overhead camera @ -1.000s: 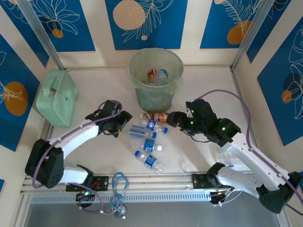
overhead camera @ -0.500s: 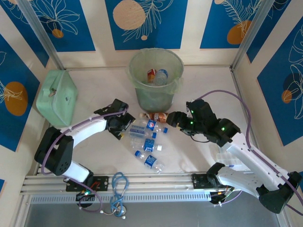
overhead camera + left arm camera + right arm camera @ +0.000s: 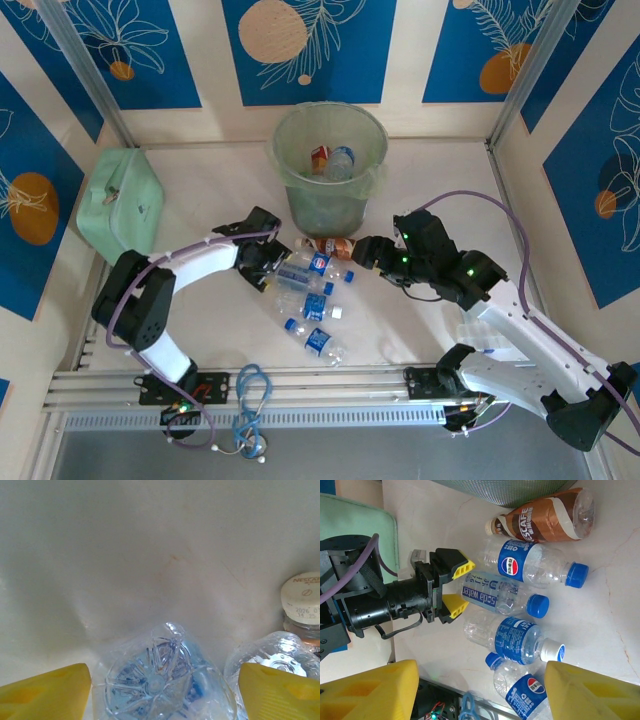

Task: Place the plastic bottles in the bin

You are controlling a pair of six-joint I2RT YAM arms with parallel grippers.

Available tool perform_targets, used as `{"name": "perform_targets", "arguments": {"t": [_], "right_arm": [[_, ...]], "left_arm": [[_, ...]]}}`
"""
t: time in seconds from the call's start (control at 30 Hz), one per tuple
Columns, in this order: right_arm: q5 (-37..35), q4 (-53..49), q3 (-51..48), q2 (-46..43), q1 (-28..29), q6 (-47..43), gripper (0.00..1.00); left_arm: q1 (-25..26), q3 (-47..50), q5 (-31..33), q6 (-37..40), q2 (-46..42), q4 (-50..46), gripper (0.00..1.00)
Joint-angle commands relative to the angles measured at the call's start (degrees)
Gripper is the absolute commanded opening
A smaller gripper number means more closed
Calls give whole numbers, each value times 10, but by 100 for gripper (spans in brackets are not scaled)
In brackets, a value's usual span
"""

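Stretched left arm low across the table (image 3: 430,190); set left gripper (image 3: 464,586) with fingers apart, straddling the base of the clear Soda Water bottle (image 3: 495,592), which lay on its side among other bottles. Held right gripper (image 3: 360,252) partly open, empty, just beside the brown bottle (image 3: 330,245) before the bin (image 3: 325,205).

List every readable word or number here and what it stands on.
"ESCAFE": label of the brown bottle, first letter hidden.
"Soda Water": blue label of the clear bottle.
"NESCAFE": white cap; date print below it blurred.
Remaining blue labels: round logos, small print unreadable.
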State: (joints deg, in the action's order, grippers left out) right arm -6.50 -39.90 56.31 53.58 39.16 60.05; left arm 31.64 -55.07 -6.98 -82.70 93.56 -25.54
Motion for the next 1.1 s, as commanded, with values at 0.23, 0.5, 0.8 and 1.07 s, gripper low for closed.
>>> {"name": "perform_targets", "arguments": {"t": [0.23, 0.5, 0.8, 1.07], "right_arm": [[-12, -13, 2, 2, -17, -3, 63], [-17, -23, 15, 1, -21, -8, 62], [20, 14, 21, -16, -23, -10, 62], [77, 69, 23, -23, -23, -1, 59]], "left_arm": [[5, -9, -9, -31, 7, 8, 66], [5, -21, -4, -8, -28, 9, 61], [-7, 39, -32, 34, -143, 100, 60], [-25, 100, -83, 24, -262, 225, 57]]}}
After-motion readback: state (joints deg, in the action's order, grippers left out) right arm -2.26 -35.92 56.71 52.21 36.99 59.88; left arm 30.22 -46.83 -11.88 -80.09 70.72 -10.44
